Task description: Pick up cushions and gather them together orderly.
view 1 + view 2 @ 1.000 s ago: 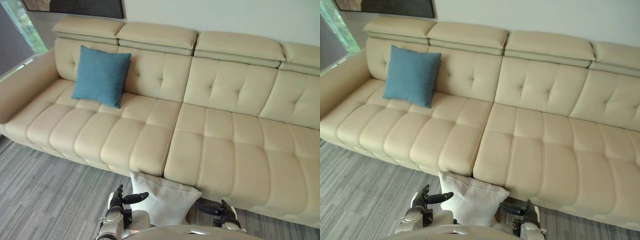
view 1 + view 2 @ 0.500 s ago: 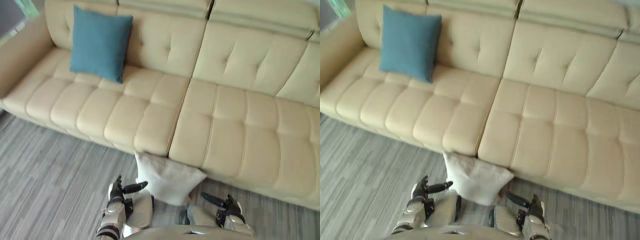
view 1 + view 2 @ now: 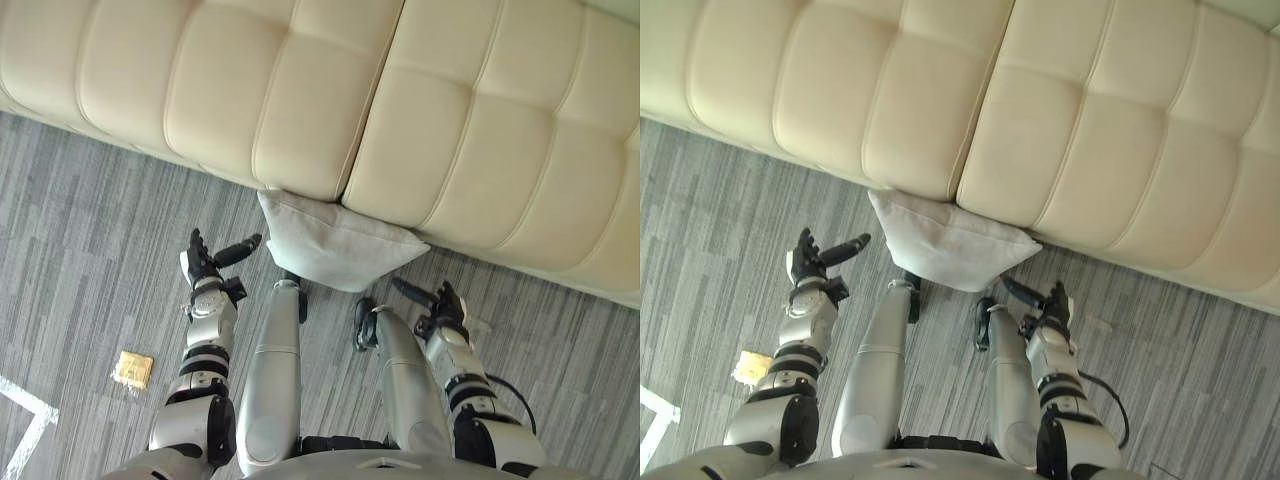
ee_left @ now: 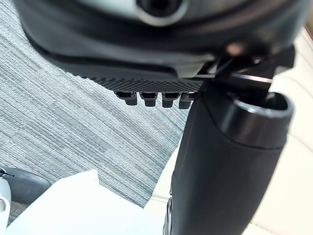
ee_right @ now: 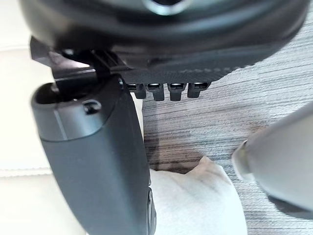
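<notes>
A white cushion lies on the grey floor, leaning against the front of the cream sofa below the seam between two seats. My left hand hovers open just to the cushion's left, thumb stretched toward it without touching. On the cushion's right my right hand is open too, thumb pointing at its corner. The cushion's corner shows past the left thumb, and its other corner past the right thumb.
The sofa's front edge runs across the view just beyond the cushion. A small tan square object lies on the floor to the left. A white line marks the floor at the lower left.
The camera has tipped downward, so the blue cushion and sofa back have left the view. Both hands now show higher in view over the floor, either side of the white cushion.
</notes>
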{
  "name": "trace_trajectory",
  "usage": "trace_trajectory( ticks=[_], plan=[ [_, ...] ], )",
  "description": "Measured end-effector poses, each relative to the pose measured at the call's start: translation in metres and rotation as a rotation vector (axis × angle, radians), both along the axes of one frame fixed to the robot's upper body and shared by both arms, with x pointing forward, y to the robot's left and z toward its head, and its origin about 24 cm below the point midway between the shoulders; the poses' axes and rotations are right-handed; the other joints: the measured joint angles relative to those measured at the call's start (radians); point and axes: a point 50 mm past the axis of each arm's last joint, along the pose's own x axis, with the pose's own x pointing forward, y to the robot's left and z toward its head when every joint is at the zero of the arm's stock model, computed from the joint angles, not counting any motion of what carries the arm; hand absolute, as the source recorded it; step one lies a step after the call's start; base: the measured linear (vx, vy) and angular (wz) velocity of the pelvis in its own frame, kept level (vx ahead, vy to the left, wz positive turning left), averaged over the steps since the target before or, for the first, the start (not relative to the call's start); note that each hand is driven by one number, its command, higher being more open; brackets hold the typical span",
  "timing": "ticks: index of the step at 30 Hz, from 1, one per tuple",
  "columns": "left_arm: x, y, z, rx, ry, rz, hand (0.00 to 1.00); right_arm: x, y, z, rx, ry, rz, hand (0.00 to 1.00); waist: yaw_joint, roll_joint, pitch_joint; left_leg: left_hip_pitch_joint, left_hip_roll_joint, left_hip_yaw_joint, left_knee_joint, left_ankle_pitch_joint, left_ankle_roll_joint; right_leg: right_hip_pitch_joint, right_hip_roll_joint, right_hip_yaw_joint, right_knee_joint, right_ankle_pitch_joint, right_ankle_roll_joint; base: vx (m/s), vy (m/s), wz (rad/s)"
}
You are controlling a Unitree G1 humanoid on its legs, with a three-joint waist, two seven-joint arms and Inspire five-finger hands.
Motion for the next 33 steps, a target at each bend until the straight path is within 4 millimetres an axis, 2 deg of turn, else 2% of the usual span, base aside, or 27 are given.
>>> trace_trajectory(
  ticks=[2,4,7,8,10,11,14,21,24,27,33],
  plan=[
    [0.007,-0.007,0.008,-0.009,-0.026,-0.012,1.0,0.013,0.006,0.015,-0.002,-0.051,0.012,1.0,-0.001,0.0,0.001,-0.029,-0.002,0.001,-0.001,0.009,0.001,-0.032,-0.003,0.0,0.005,0.001,0.001,-0.01,-0.003,0.04],
    [0.023,-0.024,0.023,-0.037,-0.064,-0.047,1.0,0.034,0.016,0.041,-0.003,-0.132,0.03,1.0,-0.005,0.001,0.009,-0.071,-0.016,-0.001,-0.004,0.023,-0.001,-0.086,-0.013,-0.001,0.028,0.001,0.002,-0.02,-0.028,0.14],
    [0.036,-0.042,0.036,-0.04,-0.092,-0.1,1.0,0.048,0.028,0.061,0.006,-0.191,0.046,1.0,-0.011,0.005,0.014,-0.102,-0.018,-0.011,-0.006,0.032,-0.008,-0.117,-0.013,-0.007,0.034,0.001,0.001,-0.02,-0.034,0.09],
    [0.044,-0.056,0.044,-0.025,-0.1,-0.148,0.0,0.055,0.033,0.071,0.006,-0.216,0.047,0.0,-0.016,0.005,0.015,-0.121,-0.021,-0.016,-0.012,0.039,-0.011,-0.139,-0.014,-0.01,0.039,0.001,0.002,-0.03,-0.04,0.11],
    [0.05,-0.071,0.052,-0.013,-0.109,-0.194,0.0,0.059,0.035,0.079,-0.002,-0.233,0.044,0.0,-0.021,0.006,0.015,-0.138,-0.027,-0.017,-0.018,0.047,-0.013,-0.161,-0.019,-0.011,0.048,0.001,0.002,-0.03,-0.05,0.12],
    [0.055,-0.085,0.06,0.008,-0.126,-0.238,0.0,0.063,0.037,0.086,-0.004,-0.251,0.043,0.0,-0.027,0.007,0.016,-0.156,-0.029,-0.019,-0.017,0.051,-0.015,-0.184,-0.02,-0.011,0.061,0.001,0.002,-0.02,-0.035,0.09],
    [0.059,-0.096,0.069,0.013,-0.14,-0.243,0.0,0.066,0.041,0.092,0.007,-0.265,0.045,0.0,-0.042,0.008,0.016,-0.176,-0.029,-0.028,-0.017,0.058,-0.021,-0.205,-0.017,-0.017,0.067,0.001,0.002,-0.02,-0.023,0.05],
    [0.058,-0.089,0.063,0.006,-0.111,-0.189,0.0,0.062,0.044,0.086,-0.002,-0.251,0.048,0.0,-0.041,0.011,0.016,-0.176,-0.025,-0.047,-0.019,0.065,-0.031,-0.204,-0.012,-0.034,0.072,0.001,0.001,-0.01,-0.013,0.04],
    [0.05,-0.098,0.048,0.043,-0.069,-0.231,0.0,0.052,0.05,0.07,0.001,-0.215,0.075,0.0,-0.039,0.018,0.016,-0.12,-0.027,-0.044,-0.038,0.065,-0.031,-0.149,-0.017,-0.034,0.053,0.006,-0.007,0.0,0.0,0.0],
    [0.038,-0.104,0.038,0.025,-0.076,-0.25,0.0,0.034,0.044,0.054,-0.003,-0.204,0.043,0.0,-0.038,0.031,0.013,-0.02,-0.028,-0.038,-0.086,0.07,-0.03,-0.049,-0.02,-0.033,0.001,0.011,-0.013,0.0,0.0,0.0],
    [0.013,-0.113,0.035,-0.055,-0.16,-0.254,0.0,0.006,0.034,0.05,-0.022,-0.283,0.03,0.0,-0.036,0.043,0.009,0.159,-0.027,-0.024,-0.213,0.11,-0.032,0.112,-0.021,-0.028,-0.104,0.044,-0.021,0.0,-0.005,-0.01]
  ],
)
